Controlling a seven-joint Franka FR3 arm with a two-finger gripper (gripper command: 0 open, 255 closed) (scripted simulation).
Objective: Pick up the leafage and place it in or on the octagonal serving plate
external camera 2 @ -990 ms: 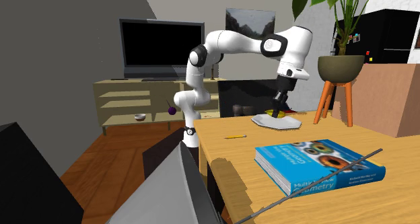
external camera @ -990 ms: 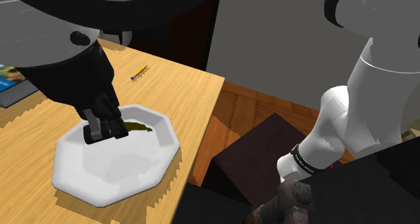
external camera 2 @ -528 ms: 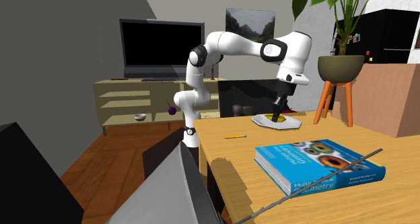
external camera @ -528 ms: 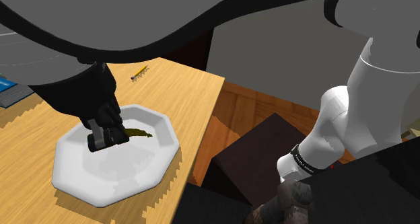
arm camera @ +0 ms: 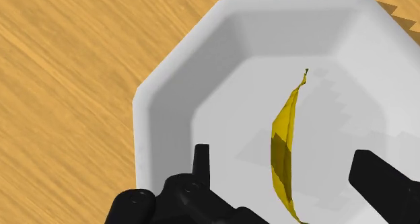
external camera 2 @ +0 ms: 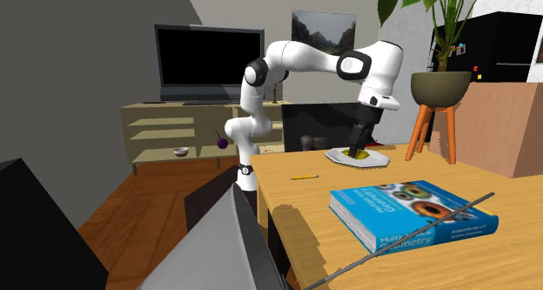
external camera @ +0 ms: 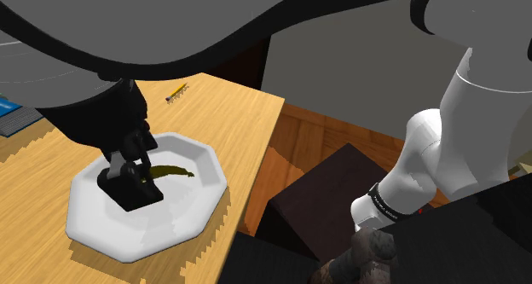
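Yellow leaf (arm camera: pixel 281 145) lying flat in white plate (arm camera: pixel 168 88), between the claw (arm camera: pixel 284 163) fingers, touching neither, claw released and spread wide, low over plate floor, wood table (arm camera: pixel 67 88) beyond plate rim

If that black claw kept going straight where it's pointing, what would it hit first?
Most likely the white octagonal plate: the gripper points down into it, its open fingers either side of the yellow leaf lying there. How close is hard to judge.
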